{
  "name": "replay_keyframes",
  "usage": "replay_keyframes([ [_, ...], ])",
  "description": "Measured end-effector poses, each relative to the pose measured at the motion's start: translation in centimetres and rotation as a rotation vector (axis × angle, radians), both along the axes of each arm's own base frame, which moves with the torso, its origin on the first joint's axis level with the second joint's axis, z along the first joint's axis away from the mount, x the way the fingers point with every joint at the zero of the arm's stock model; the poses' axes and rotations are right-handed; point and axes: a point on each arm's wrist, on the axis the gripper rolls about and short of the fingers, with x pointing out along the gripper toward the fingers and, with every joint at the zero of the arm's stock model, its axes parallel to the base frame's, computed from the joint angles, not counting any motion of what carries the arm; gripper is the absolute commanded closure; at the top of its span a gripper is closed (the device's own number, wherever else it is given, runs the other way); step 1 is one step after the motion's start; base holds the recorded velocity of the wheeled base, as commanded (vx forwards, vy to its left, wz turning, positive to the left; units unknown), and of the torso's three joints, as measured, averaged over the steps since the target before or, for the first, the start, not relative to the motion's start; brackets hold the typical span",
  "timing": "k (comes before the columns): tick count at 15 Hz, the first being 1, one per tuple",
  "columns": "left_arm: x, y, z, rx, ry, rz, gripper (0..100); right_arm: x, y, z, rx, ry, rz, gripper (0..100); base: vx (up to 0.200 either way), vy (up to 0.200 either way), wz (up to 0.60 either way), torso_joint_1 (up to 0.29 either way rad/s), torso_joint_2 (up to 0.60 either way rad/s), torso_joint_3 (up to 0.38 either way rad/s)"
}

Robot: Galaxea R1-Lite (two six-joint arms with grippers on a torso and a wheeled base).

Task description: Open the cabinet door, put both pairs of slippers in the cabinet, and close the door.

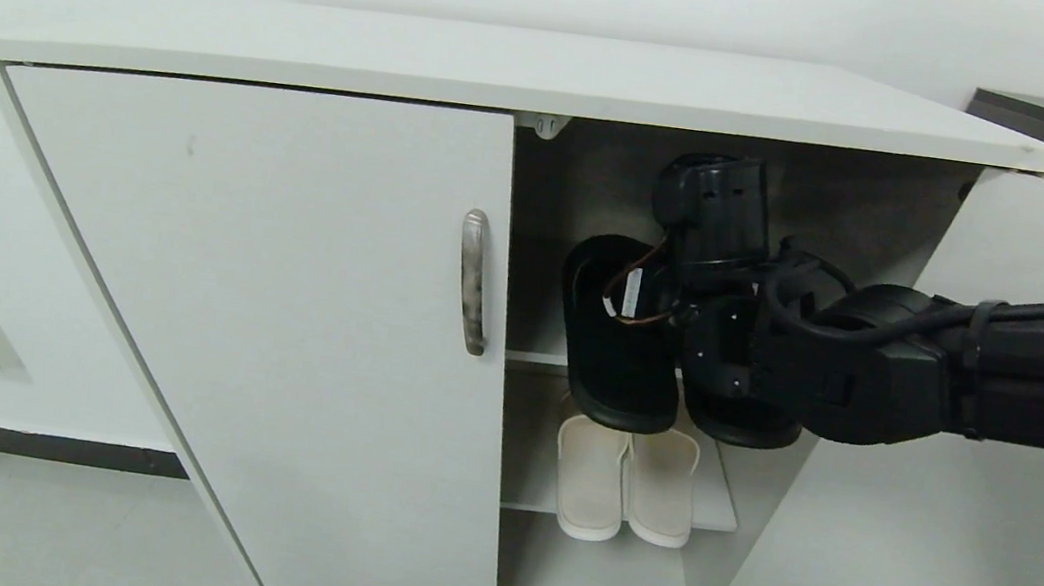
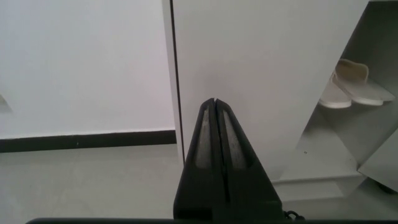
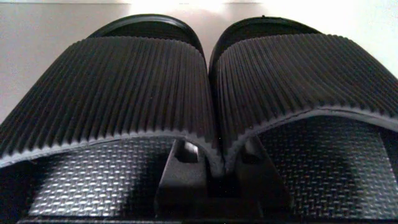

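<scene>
A: What does the head view give you?

B: A white cabinet [image 1: 511, 70], its left door [image 1: 279, 301] shut, with a metal handle [image 1: 473, 282], and its right door [image 1: 952, 551] swung open. The right arm reaches inside. The black slippers [image 1: 620, 356] sit at the upper shelf [image 1: 534, 357], heels overhanging its front edge. I can't tell whether they rest on it.

A: And the other pair?

B: The white slippers [image 1: 622, 488] lie side by side on the lower shelf [image 1: 715, 510], directly below.

A: Left wrist view?

B: The left jaws are pressed fully together, holding nothing, low before the left door [image 2: 261, 74]. The white slippers [image 2: 351, 84] show on their shelf beyond.

A: Right wrist view?

B: The black slippers [image 3: 124, 93] lie side by side, ribbed straps up. The right jaws are clamped on their two inner edges, pinching the pair together.
</scene>
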Motion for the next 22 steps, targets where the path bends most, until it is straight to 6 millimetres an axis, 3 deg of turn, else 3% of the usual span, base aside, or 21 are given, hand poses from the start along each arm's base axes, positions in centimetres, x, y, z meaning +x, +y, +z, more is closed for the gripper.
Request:
replay_keyframes([
  [6, 0.0, 0.0, 0.0, 0.004, 0.0, 0.0, 100, 3.0, 0.6, -0.6, 0.008, -0.01, -0.02, 100, 0.0, 0.0, 0.0, 0.0, 0.0, 0.0],
  [14, 0.0, 0.0, 0.0, 0.007, 0.002, 0.001, 100, 4.5, 0.9, -1.9, -0.011, 0.001, -0.036, 100, 0.0, 0.0, 0.0, 0.0, 0.0, 0.0],
  [15, 0.0, 0.0, 0.0, 0.007, 0.002, 0.002, 100, 4.6, 0.9, -2.0, -0.012, 0.003, -0.037, 0, 0.0, 0.0, 0.0, 0.0, 0.0, 0.0],
  [19, 0.0, 0.0, 0.0, 0.007, 0.002, 0.001, 100, 4.5, 0.9, -2.6, -0.025, 0.018, -0.034, 0, 0.0, 0.0, 0.0, 0.0, 0.0, 0.0],
  [22, 0.0, 0.0, 0.0, 0.006, 0.001, 0.002, 100, 3.2, 0.9, -2.6, -0.04, 0.035, -0.018, 0, 0.0, 0.0, 0.0, 0.0, 0.0, 0.0],
])
